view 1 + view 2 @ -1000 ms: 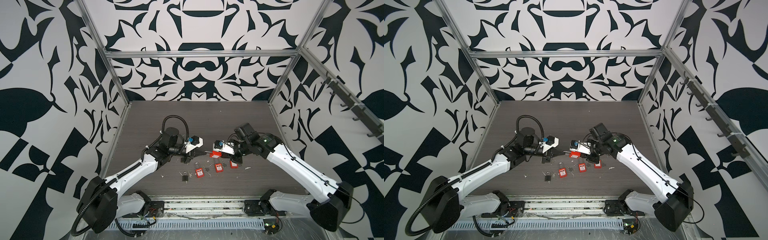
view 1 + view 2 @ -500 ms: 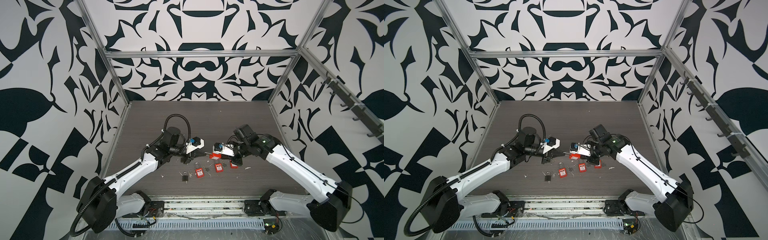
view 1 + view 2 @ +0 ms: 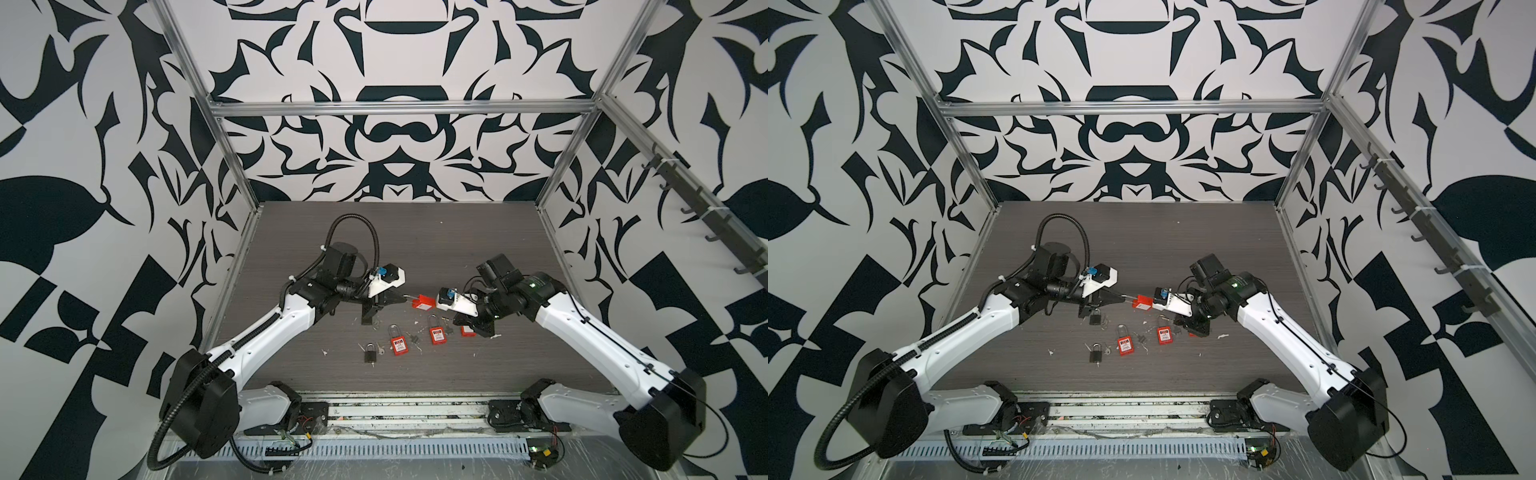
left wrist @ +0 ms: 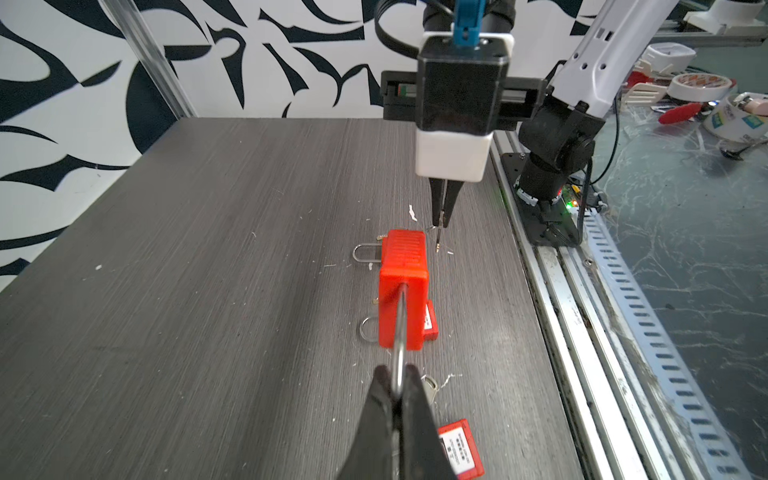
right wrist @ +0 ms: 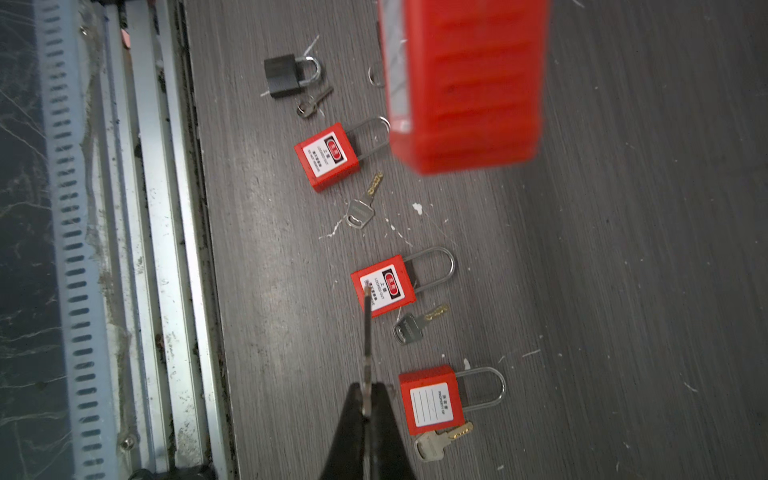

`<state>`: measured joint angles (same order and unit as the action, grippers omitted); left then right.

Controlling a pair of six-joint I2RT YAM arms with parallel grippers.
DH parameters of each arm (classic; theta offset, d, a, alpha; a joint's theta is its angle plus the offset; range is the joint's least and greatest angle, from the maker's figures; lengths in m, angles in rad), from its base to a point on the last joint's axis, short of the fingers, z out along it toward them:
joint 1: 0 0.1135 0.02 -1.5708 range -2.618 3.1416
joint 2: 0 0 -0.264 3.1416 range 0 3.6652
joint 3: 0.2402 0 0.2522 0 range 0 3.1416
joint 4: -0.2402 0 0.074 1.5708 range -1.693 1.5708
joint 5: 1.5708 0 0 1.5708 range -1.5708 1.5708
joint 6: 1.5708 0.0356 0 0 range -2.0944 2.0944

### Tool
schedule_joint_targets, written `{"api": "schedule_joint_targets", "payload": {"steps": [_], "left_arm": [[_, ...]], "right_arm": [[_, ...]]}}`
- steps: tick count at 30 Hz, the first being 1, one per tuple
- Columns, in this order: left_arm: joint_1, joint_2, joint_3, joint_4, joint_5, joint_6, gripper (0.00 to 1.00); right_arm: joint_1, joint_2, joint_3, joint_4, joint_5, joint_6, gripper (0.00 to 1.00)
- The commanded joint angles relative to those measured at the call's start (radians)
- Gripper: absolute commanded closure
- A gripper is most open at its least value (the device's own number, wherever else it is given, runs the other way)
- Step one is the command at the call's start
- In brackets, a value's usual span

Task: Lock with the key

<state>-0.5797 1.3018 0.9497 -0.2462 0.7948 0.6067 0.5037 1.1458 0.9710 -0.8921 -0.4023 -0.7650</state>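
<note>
The left end effector (image 4: 400,384) is clamped tight on the shackle (image 4: 400,332) of the red padlock (image 4: 404,274), which hangs out just beyond its tips, clear of the surface (image 4: 208,249). Past the padlock's far end, the key (image 4: 438,240) points back toward it, tip lower than the body and apart from it, pinched in the closed right end effector (image 4: 443,216). Beneath both end effectors, on the surface, lie three spare padlocks (image 5: 326,156) (image 5: 382,284) (image 5: 430,399), loose keys (image 5: 361,208) and a black padlock (image 5: 282,77).
</note>
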Motion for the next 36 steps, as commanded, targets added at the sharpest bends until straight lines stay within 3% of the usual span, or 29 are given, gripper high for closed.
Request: {"api": "schedule_joint_targets", "payload": {"steps": [1,3,7,13,25,32,36], "left_arm": [[0.034,0.075,0.124,-0.265,0.010,0.135,1.00],[0.050,0.138,0.211,-0.412,-0.013,0.201,1.00],[0.044,0.294,0.415,-0.717,-0.203,0.296,1.00],[0.044,0.453,0.582,-0.919,-0.298,0.351,1.00],[0.034,0.624,0.680,-1.039,-0.359,0.359,1.00],[0.017,0.699,0.731,-1.068,-0.365,0.378,1.00],[0.012,0.744,0.766,-1.088,-0.369,0.389,1.00]], "right_arm": [[0.001,-0.035,-0.008,0.085,0.065,0.081,1.00],[0.000,-0.034,-0.017,0.144,0.139,0.168,1.00],[0.001,-0.017,-0.008,0.208,0.229,0.303,1.00],[0.000,0.000,-0.017,0.301,0.222,0.419,1.00],[0.007,0.087,-0.039,0.361,0.208,0.709,1.00],[0.052,0.054,-0.108,0.432,0.184,0.767,1.00],[0.083,0.024,-0.132,0.486,0.257,0.819,1.00]]}}
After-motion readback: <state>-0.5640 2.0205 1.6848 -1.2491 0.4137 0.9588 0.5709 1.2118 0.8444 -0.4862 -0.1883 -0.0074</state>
